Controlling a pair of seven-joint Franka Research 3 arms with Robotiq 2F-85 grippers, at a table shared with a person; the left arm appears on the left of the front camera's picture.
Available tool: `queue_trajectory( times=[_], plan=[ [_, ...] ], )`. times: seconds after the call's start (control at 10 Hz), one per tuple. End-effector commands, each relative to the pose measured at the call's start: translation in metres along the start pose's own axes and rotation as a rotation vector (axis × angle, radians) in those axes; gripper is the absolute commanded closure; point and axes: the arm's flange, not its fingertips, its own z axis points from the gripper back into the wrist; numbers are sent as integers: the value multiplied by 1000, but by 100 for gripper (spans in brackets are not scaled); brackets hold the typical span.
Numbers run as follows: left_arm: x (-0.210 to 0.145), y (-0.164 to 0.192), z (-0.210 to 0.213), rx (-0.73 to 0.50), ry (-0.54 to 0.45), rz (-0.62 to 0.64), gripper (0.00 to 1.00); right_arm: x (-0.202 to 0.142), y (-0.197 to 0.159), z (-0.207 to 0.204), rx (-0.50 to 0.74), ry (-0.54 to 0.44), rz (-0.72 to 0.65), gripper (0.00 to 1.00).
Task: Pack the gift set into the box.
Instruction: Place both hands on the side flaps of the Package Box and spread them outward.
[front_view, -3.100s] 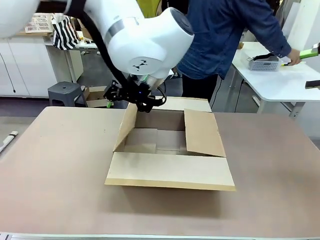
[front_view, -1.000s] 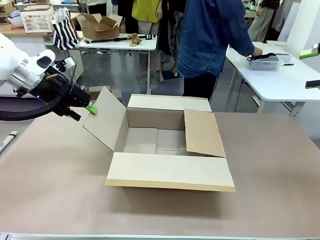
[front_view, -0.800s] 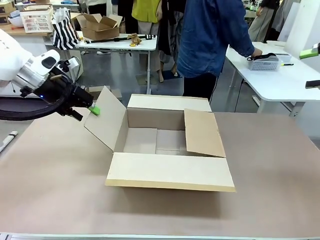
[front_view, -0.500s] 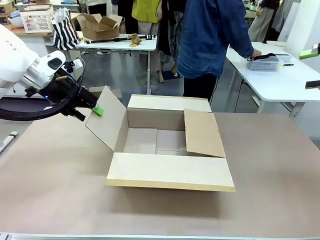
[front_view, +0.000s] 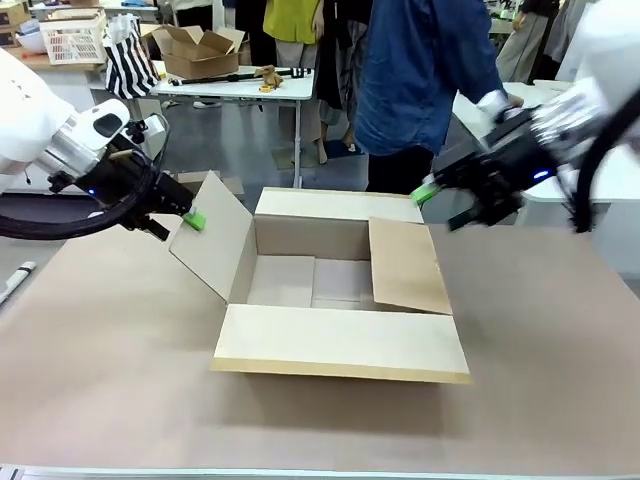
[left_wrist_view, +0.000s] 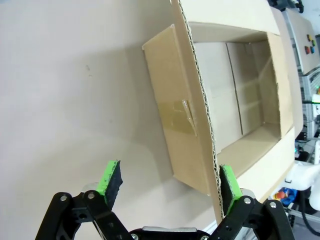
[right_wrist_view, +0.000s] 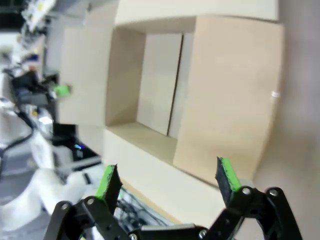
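The box (front_view: 320, 283) sits open in the middle of the brown table, and its inside is bare. Its left flap (front_view: 212, 236) tilts up and outward. The right flap (front_view: 408, 265) leans in over the opening. My left gripper (front_view: 180, 222) is open at the left flap's top edge. In the left wrist view that flap edge (left_wrist_view: 202, 125) runs down just inside one pad of the left gripper (left_wrist_view: 170, 180). My right gripper (front_view: 445, 205) hovers open above the box's far right corner. The right wrist view has the right gripper (right_wrist_view: 167, 179) looking down on the right flap (right_wrist_view: 230, 95). The gift set is hidden.
A person in a blue shirt (front_view: 420, 70) stands at the far side, a hand (front_view: 495, 102) reaching right. The near flap (front_view: 340, 342) lies flat toward me. Behind are a table with a small carton (front_view: 200, 52) and a striped bag (front_view: 130, 65).
My right arm has come in from the right, its open gripper now by the box's far right corner. The left gripper has moved to the left flap, which has swung outward.
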Motion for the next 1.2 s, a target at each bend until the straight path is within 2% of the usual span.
queue_trajectory(
  times=[0.0,0.1,0.2,0.4,0.5,0.6,0.7,0.9,1.0,1.1],
  plan=[
    [2,-1,3,19,7,9,0,10,16,-34,-119,-22,193,0],
    [2,-1,3,19,7,9,0,1,27,-37,-109,-25,275,0],
    [2,-1,3,19,7,9,0,3,15,-35,-59,32,85,0],
    [2,-1,3,19,7,9,0,3,15,-35,-59,32,85,0],
    [2,-1,3,19,7,9,0,3,24,-46,-91,36,154,0],
    [2,-1,3,19,7,9,0,15,40,-54,-196,77,101,0],
    [2,-1,3,19,7,9,0,37,62,-69,-212,129,118,0],
    [2,-1,3,19,7,9,0,74,98,-89,-469,189,112,0],
    [2,-1,3,19,7,9,0,82,116,-96,-553,237,132,0],
    [2,-1,3,19,7,9,0,88,129,-109,-666,229,148,0]
  ],
)
